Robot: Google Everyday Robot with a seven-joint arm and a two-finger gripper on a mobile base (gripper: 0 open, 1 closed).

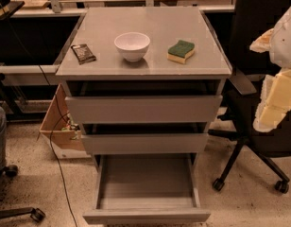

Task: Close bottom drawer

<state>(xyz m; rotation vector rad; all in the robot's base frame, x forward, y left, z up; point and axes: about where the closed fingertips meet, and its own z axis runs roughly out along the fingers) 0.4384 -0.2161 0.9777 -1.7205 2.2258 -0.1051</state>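
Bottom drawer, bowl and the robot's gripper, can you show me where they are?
bottom drawer (pixel 146 216): camera view, on its front panel.
bowl (pixel 132 52): camera view, on its outer side.
gripper (pixel 277 98): camera view, at right edge, on its pale body.

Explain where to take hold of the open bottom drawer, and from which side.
Take the bottom drawer by its front panel, mid-width, from the front: it is handle-less and pulled out, so a centred hold likely pushes it straight. The claw is at the view's right edge.
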